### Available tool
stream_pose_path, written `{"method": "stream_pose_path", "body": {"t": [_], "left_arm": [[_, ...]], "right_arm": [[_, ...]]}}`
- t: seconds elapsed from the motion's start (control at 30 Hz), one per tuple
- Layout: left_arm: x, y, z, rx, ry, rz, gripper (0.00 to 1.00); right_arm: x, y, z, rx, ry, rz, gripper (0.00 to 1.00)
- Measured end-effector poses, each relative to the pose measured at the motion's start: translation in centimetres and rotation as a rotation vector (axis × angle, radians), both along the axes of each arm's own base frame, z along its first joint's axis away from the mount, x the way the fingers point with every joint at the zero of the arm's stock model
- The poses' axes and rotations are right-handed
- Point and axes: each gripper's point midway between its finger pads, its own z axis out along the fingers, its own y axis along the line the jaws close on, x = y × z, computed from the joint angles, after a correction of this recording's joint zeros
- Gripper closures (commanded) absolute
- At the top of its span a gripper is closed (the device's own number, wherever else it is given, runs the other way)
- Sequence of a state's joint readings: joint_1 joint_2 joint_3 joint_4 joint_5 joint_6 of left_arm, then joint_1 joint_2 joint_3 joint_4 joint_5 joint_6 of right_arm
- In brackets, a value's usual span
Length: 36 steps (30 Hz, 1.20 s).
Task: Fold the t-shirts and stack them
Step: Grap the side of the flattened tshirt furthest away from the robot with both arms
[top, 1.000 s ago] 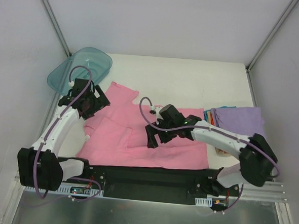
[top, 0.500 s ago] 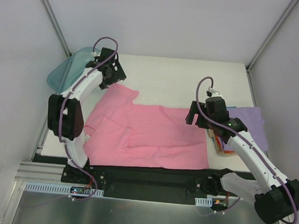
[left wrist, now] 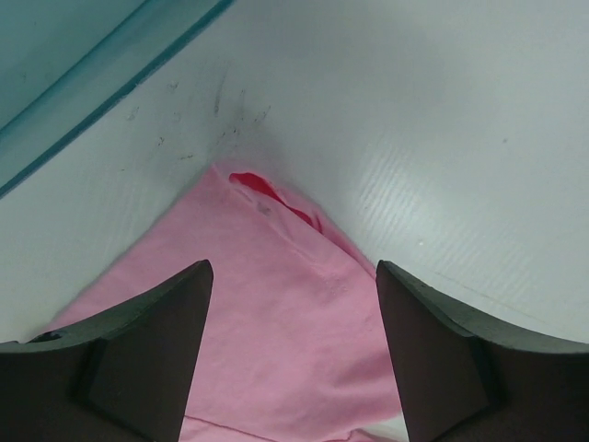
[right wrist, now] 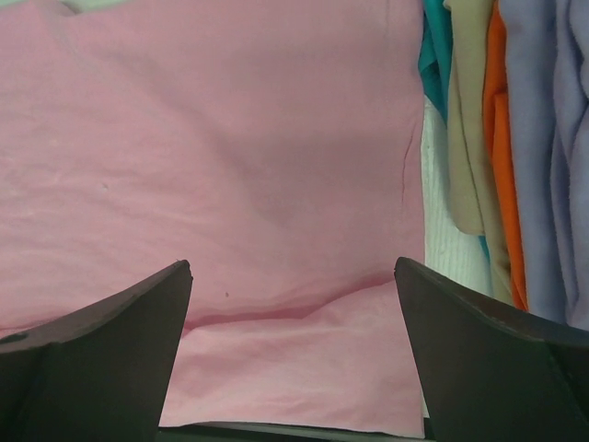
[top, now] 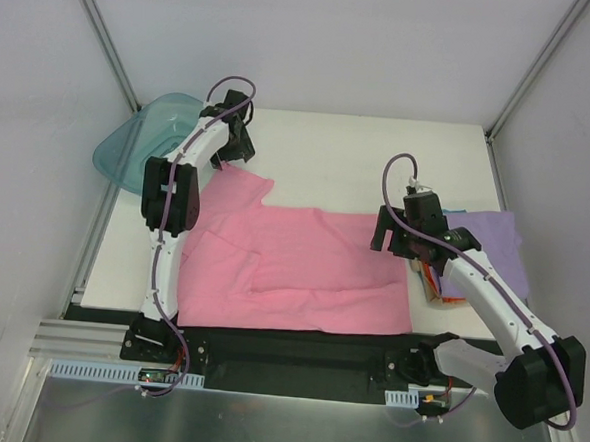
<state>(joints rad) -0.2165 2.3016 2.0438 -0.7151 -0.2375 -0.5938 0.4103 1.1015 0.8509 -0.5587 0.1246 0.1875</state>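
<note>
The pink t-shirt (top: 302, 267) lies spread on the white table, one sleeve (top: 242, 183) pointing to the far left. My left gripper (top: 237, 145) hovers open over that sleeve's tip (left wrist: 276, 304), nothing between its fingers (left wrist: 147, 350). My right gripper (top: 394, 237) hovers open over the shirt's right edge (right wrist: 276, 184), empty. A stack of folded shirts sits at the right: lavender (top: 479, 237) on top, orange (right wrist: 497, 138) and teal (right wrist: 434, 46) edges showing beneath.
A translucent teal tub (top: 140, 136) sits at the far left corner, its rim (left wrist: 92, 83) close to the left gripper. White walls enclose the table (top: 379, 156). A black rail runs along the near edge (top: 297, 346).
My left arm swung from the shirt's left side up to the far sleeve tip. My right arm pulled back from the shirt's middle to its right edge by the stack.
</note>
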Motion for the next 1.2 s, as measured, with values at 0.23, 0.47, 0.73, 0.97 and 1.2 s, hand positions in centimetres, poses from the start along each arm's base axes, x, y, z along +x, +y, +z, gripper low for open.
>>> {"method": "stream_pose_path", "body": {"t": [0.23, 0.47, 0.73, 0.97, 1.2], "left_arm": [[-0.4, 0.4, -3.2, 0.037, 0.088, -0.002, 0.41], [0.0, 0.4, -3.8, 0.042, 0.096, -0.001, 0.52], [0.0, 0.6, -3.8, 0.054, 0.098, 0.008, 0.87], [-0.2, 0.6, -3.9, 0.053, 0.105, 0.005, 1.0], [-1.5, 0.7, -3.5, 0.05, 0.123, 0.002, 1.0]], "right_arm": [[-0.4, 0.3, -1.3, 0.011, 0.043, 0.024, 0.04], [-0.5, 1.1, -1.3, 0.045, 0.045, 0.058, 0.04], [-0.6, 1.1, -1.4, 0.041, 0.048, 0.074, 0.04], [-0.5, 0.8, -2.3, 0.009, 0.072, 0.071, 0.04], [3.2, 0.1, -1.3, -0.064, 0.054, -0.016, 0.02]]}}
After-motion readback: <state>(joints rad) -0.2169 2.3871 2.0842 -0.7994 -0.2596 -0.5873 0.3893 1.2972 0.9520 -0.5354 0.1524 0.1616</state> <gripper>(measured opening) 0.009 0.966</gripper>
